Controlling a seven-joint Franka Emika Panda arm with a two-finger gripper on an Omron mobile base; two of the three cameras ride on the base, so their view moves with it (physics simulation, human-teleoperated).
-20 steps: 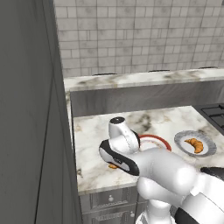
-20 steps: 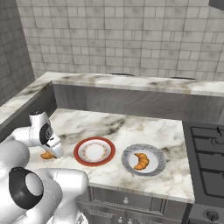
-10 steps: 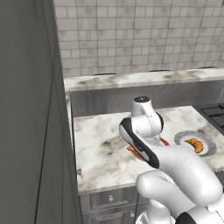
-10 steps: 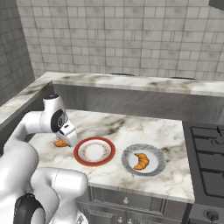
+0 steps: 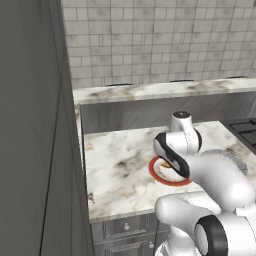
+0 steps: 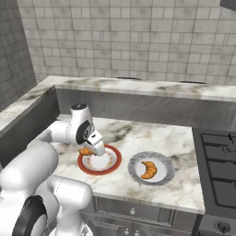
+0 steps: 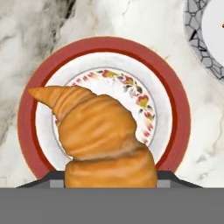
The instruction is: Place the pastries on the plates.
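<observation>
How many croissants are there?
2. One croissant lies on the grey-blue plate. The other croissant is held in the gripper above the red-rimmed plate.

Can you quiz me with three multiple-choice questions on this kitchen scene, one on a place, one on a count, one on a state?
1. Where does the free croissant lie?
A. on the grey plate
B. on the stove
C. on the back ledge

2. How many plates are on the counter?
A. one
B. two
C. four

3. What is the claw doing?
A. hanging open
B. holding a croissant over the red-rimmed plate
C. gripping a plate

Answers: 1 A, it rests in the grey plate's middle; 2 B, red-rimmed and grey; 3 B, the hand view shows the pastry above that plate.
</observation>
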